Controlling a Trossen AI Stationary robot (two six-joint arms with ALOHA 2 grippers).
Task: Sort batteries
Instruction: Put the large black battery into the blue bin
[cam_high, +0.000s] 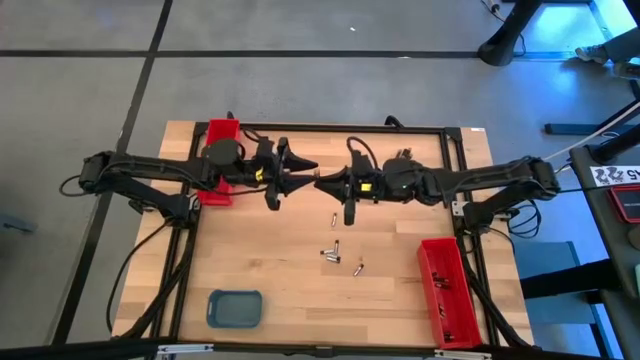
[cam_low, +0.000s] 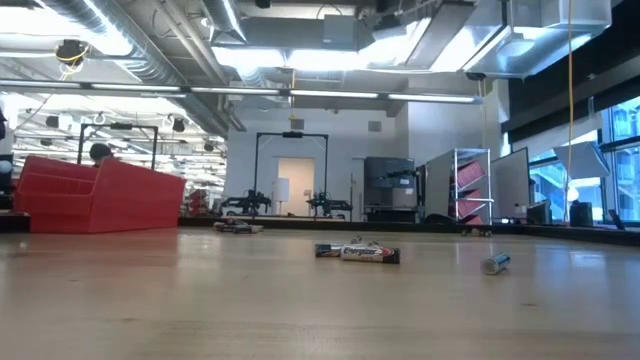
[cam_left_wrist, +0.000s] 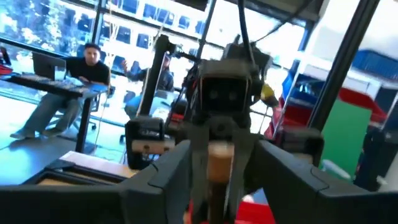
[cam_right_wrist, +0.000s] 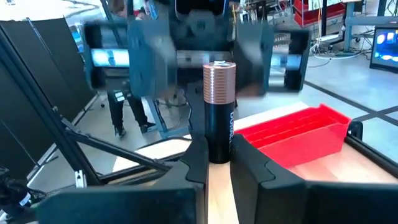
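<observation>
Above table centre | right tool (cam_right_wrist: 219, 163) clamps battery (cam_right_wrist: 219, 112) | left tool (cam_high: 300, 177) facing

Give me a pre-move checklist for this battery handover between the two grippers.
1. Right gripper shut on the battery: ok.
2. Battery upright between the right fingers, copper end outward: ok.
3. Grippers facing each other mid-table, left gripper opposite the right: ok.
4. Left gripper closed on the battery: not yet; its fingers are still apart, closing.
5. Red tray on the right side unobstructed: ok.
6. Loose batteries lie on the table below, apart from both arms: ok.
</observation>
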